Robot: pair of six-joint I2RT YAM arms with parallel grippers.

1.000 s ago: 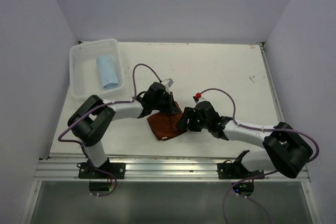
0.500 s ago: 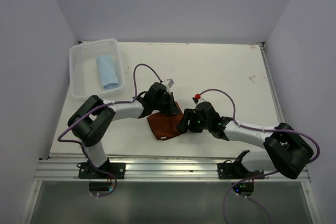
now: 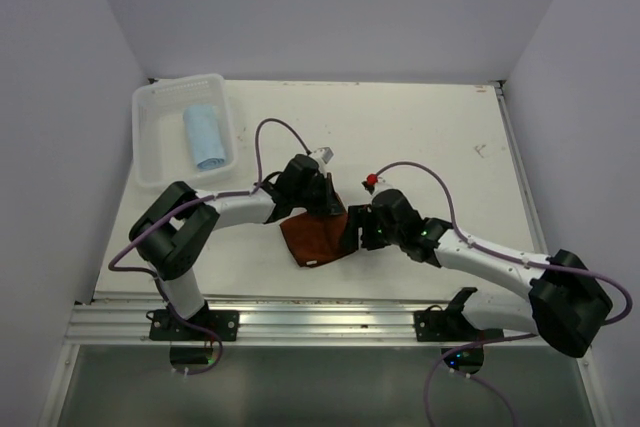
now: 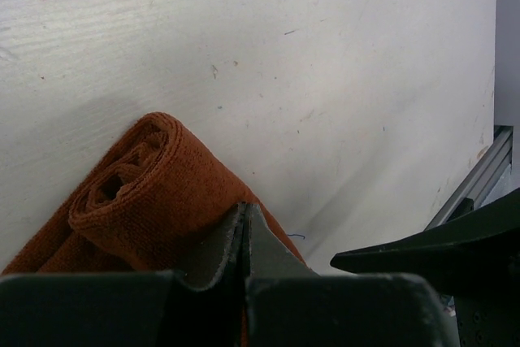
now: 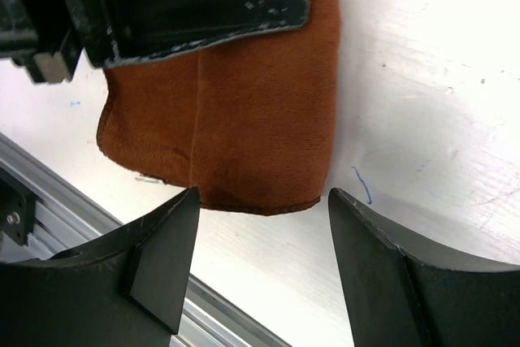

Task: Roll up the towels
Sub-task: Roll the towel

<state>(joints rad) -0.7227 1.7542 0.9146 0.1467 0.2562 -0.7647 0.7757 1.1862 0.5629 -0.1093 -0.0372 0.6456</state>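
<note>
Rust towel point(image 3: 312, 240) lies near counter point(image 3: 420, 137) centre, rolled at its 12 o'clock end w/ the flat tail toward 6. Left gripper point(image 4: 245, 217), jaws pressed together, bears tip-down on the roll, prob. to stop it unwinding. Right gripper point(image 5: 262, 194), at the towel's 3 o'clock, has jaws spread and empty over the tail's edge, likely lining up a grab; blue towel point(image 3: 205, 135) sits rolled in basket point(image 3: 150, 107) at 10 o'clock.

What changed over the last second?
The right arm swung its elbow out to its right and stretched. Unchanged: right gripper open at the rust towel edge, left gripper shut, resting on that towel, blue towel in the basket.
</note>
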